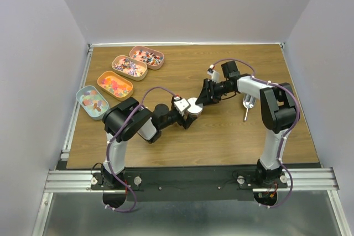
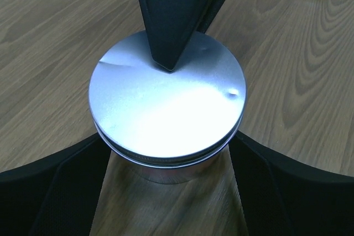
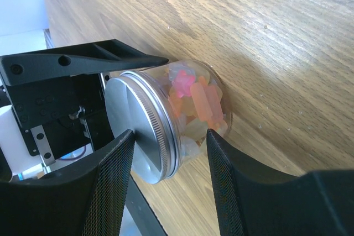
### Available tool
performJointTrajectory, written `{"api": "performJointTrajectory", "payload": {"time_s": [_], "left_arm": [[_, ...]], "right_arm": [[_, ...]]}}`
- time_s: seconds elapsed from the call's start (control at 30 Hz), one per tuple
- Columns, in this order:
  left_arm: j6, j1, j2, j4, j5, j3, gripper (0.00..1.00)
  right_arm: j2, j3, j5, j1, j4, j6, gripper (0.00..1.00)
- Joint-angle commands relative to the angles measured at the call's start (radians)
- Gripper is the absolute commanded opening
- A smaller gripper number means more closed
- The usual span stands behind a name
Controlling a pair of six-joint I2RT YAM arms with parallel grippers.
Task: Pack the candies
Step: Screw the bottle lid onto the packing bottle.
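A small clear jar (image 3: 207, 89) holding pink, orange and pale candies (image 3: 200, 99) stands mid-table with a silver lid (image 2: 166, 109) on it. My left gripper (image 2: 168, 147) straddles the jar from the near side, both fingers set wide below its lid. My right gripper (image 3: 170, 134) comes from the far side. One of its fingers (image 2: 168, 20) presses down on the lid's top, and the other finger (image 3: 232, 192) rests against the glass wall low down. In the top view both grippers meet at the jar (image 1: 193, 106).
Oval tins of loose candies line the far left: a pink one (image 1: 146, 57), another pink one (image 1: 129, 67), an orange one (image 1: 115, 84) and a blue one (image 1: 93, 101). A silver scoop (image 1: 247, 106) lies right of the jar, by the right arm.
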Motion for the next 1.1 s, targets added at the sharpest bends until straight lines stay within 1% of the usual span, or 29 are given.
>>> {"api": "performJointTrajectory", "payload": {"time_s": [0.0,0.2,0.4,0.6,0.7,0.73,0.8,0.83,0.9,0.97,1.03,1.07], "left_arm": [[-0.001,-0.010,0.032,0.201,-0.005,-0.002,0.94],[-0.004,-0.010,0.043,0.264,0.005,-0.025,0.97],[-0.013,-0.013,0.055,0.350,-0.019,-0.062,0.97],[-0.001,-0.021,0.058,0.402,-0.033,-0.085,0.90],[-0.001,-0.026,0.061,0.430,-0.039,-0.096,0.89],[0.001,-0.026,0.063,0.439,-0.045,-0.100,0.86],[-0.002,-0.026,0.064,0.464,-0.047,-0.108,0.86],[-0.002,-0.026,0.069,0.467,-0.048,-0.108,0.84],[-0.002,-0.026,0.069,0.468,-0.047,-0.108,0.77],[-0.001,-0.024,0.069,0.467,-0.047,-0.108,0.75],[-0.001,-0.024,0.069,0.467,-0.042,-0.108,0.71],[-0.001,-0.024,0.069,0.465,-0.042,-0.110,0.70]], "right_arm": [[0.001,-0.024,-0.040,0.013,0.002,0.008,0.61],[0.010,-0.027,-0.079,0.025,0.008,0.016,0.61],[0.013,-0.029,-0.076,0.045,0.011,0.020,0.61],[0.013,-0.033,-0.063,0.049,0.014,0.023,0.61],[0.014,-0.038,-0.063,0.049,0.013,0.023,0.61],[0.013,-0.040,-0.061,0.049,0.013,0.023,0.61],[0.011,-0.043,-0.055,0.047,0.013,0.023,0.61],[0.010,-0.044,-0.052,0.049,0.013,0.023,0.62],[-0.004,-0.046,-0.032,0.049,0.011,0.022,0.64],[-0.016,-0.044,-0.015,0.049,0.011,0.017,0.66],[-0.034,-0.043,0.000,0.049,0.008,0.016,0.66],[-0.042,-0.043,0.014,0.049,0.007,0.008,0.66]]}}
